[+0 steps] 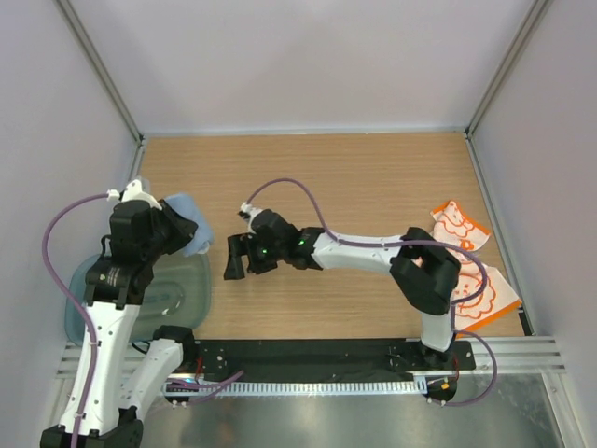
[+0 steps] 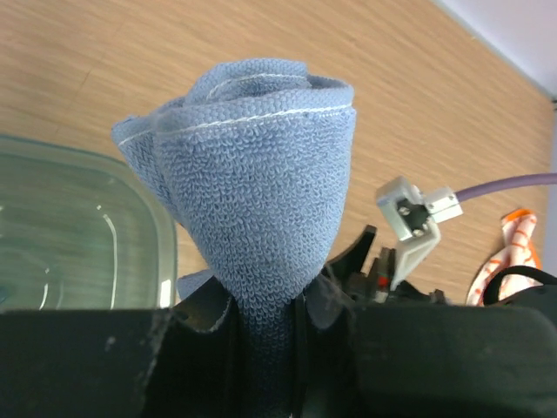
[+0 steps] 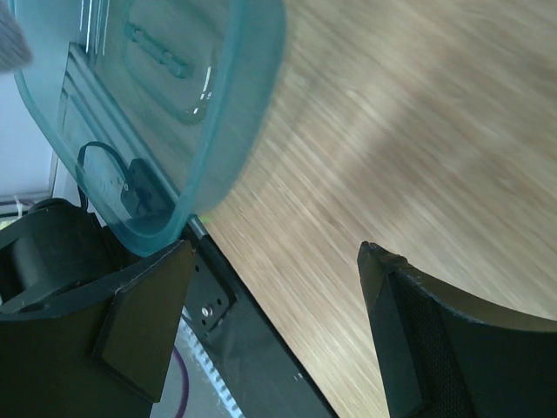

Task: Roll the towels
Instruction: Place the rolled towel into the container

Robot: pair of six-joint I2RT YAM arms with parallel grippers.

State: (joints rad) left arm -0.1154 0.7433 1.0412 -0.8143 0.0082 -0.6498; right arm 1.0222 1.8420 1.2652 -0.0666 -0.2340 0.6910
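Note:
My left gripper (image 1: 177, 231) is shut on a rolled pale blue towel (image 1: 189, 224) and holds it in the air next to the tray's far right corner. In the left wrist view the blue roll (image 2: 252, 183) stands up between the two jaws, pinched at its lower end. My right gripper (image 1: 233, 257) is open and empty over the wood, right of the tray; its jaws stand wide apart in the right wrist view (image 3: 277, 287). Orange and white patterned towels (image 1: 471, 266) lie at the table's right edge, one edge showing in the left wrist view (image 2: 509, 261).
A translucent blue-green plastic tray (image 1: 196, 299) sits at the near left under my left arm; it shows in the left wrist view (image 2: 165, 252) and the right wrist view (image 3: 226, 131). Grey walls enclose the table. A black rail (image 1: 317, 355) runs along the near edge.

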